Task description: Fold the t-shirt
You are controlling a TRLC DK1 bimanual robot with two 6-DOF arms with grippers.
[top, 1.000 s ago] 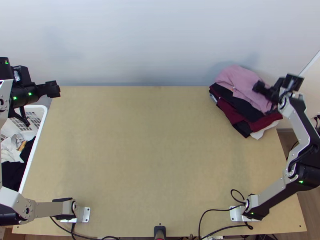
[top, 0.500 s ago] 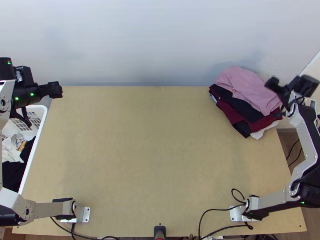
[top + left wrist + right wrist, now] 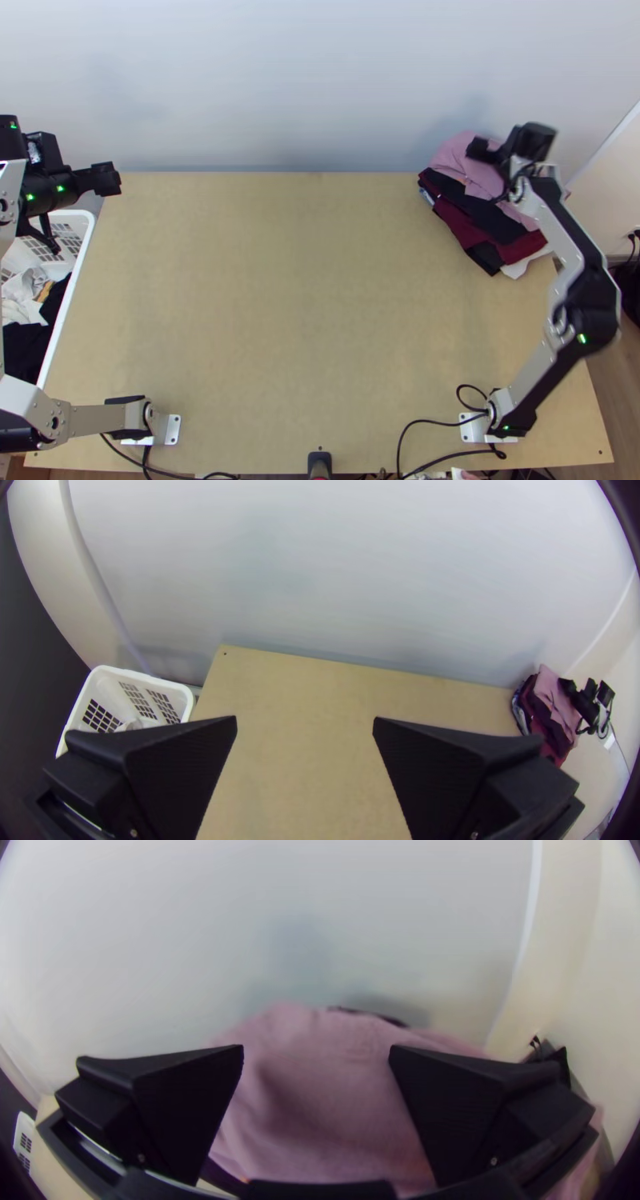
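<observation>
Now the right end effector [image 3: 506, 146] hangs farther over pink cloth [image 3: 456, 160].

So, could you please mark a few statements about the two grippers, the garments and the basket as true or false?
1. A pink garment lies on top of the pile. True.
2. The white basket stands on the right arm's side of the table. False: it is on the left arm's side.
3. The left gripper has its fingers apart. True.
4. The right gripper is shut on dark red cloth. False: its fingers are apart, over the pink garment.
5. White cloth sticks out from under the pile. True.
</observation>
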